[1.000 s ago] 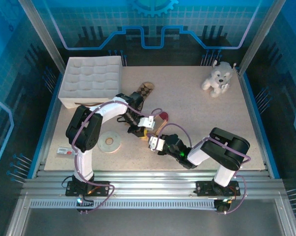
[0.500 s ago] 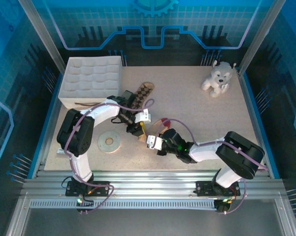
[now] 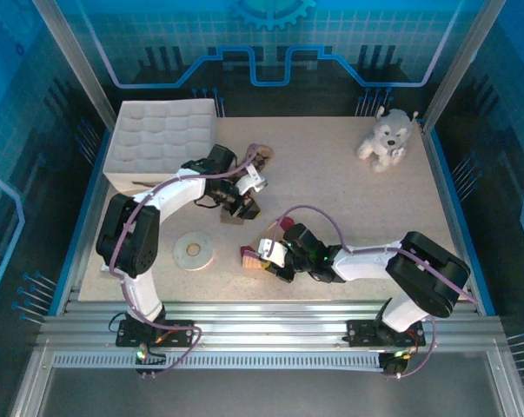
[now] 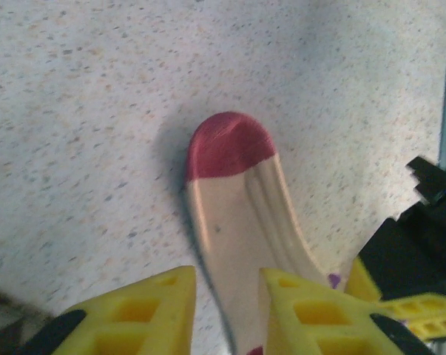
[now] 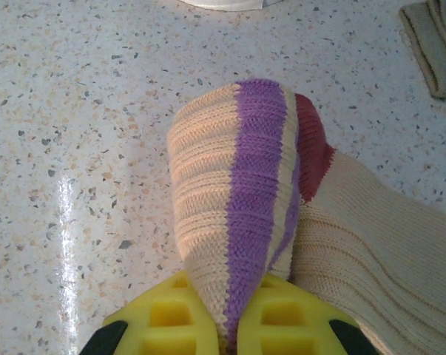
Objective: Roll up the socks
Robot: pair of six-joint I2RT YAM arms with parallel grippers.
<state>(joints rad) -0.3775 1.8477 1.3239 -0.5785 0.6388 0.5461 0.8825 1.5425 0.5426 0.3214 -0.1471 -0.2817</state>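
Left gripper (image 4: 226, 279): jaws apart, held above the tan sock (image 4: 237, 214), its red toe pointing to 12 o'clock. The argyle sock (image 3: 260, 157) lies on the surface (image 3: 357, 208) near that gripper. Right gripper (image 5: 234, 299): jaws clamped on the striped cuff (image 5: 234, 185), which is folded over. Rolling looks barely begun; the next move calls for turning the cuff toward the toe.

Lab: aluminium-framed, blue-panelled robot enclosure (image 3: 262, 323)
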